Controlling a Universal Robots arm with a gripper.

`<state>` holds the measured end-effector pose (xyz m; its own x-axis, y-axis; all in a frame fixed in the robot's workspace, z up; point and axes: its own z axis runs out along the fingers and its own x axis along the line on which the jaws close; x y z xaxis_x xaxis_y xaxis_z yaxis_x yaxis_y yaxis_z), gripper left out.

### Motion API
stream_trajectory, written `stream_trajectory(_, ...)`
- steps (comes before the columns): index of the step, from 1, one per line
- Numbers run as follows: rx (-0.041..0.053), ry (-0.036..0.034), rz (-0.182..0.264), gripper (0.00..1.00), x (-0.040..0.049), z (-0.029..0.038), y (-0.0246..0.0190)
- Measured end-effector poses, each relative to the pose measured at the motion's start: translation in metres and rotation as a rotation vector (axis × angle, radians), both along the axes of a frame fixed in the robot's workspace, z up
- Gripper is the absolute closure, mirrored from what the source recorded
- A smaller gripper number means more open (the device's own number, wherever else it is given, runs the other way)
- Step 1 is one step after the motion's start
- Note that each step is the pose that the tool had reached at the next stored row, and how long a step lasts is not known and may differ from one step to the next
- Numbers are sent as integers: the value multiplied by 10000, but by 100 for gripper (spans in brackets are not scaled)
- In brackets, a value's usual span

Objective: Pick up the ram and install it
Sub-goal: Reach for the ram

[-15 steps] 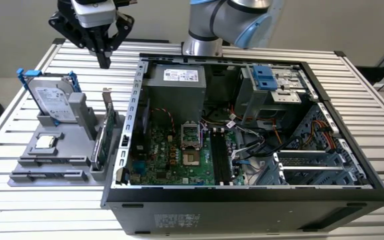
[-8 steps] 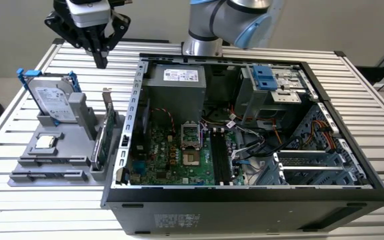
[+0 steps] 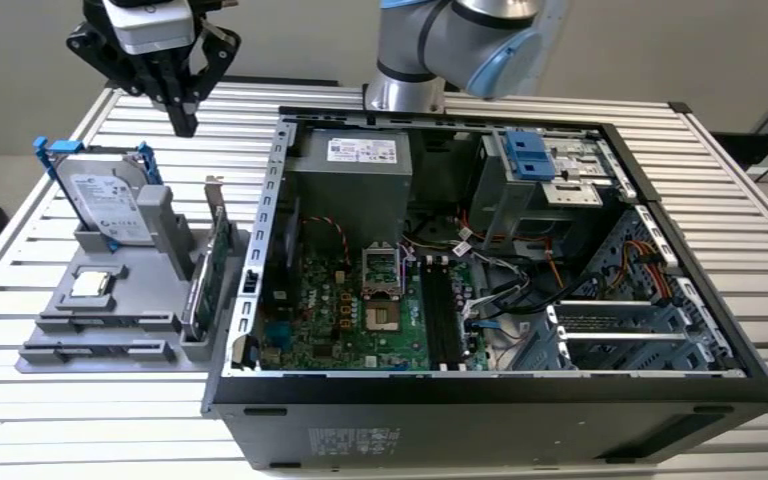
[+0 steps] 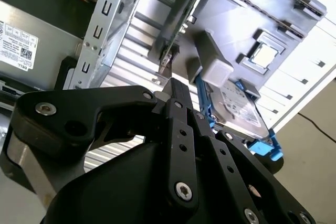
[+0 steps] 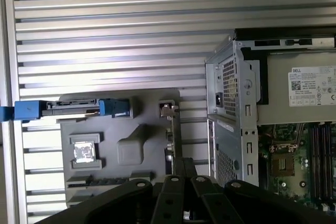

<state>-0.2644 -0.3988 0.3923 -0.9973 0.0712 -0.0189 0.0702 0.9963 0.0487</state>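
Silver arm [image 3: 418,45] with blue caps [image 3: 515,62], black screw-studded tool [image 3: 184,126].

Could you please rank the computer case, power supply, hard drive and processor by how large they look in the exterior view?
Largest to smallest:
1. case, by far the largest
2. power supply
3. hard drive, somewhat smaller than the power supply
4. processor, clearly the smallest

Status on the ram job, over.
Gripper shut, empty, over tray. Ram: cannot make it out. Drive and card stand upright below.
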Motion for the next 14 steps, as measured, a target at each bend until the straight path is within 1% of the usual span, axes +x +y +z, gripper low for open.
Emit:
stream_trajectory(6, 0, 2, 1, 100, -101, -1, 0)
stream_trajectory(10, 0, 3, 1, 100, -127, -6, -1)
stream_trajectory(14, 0, 4, 0, 100, -171, -8, -2)
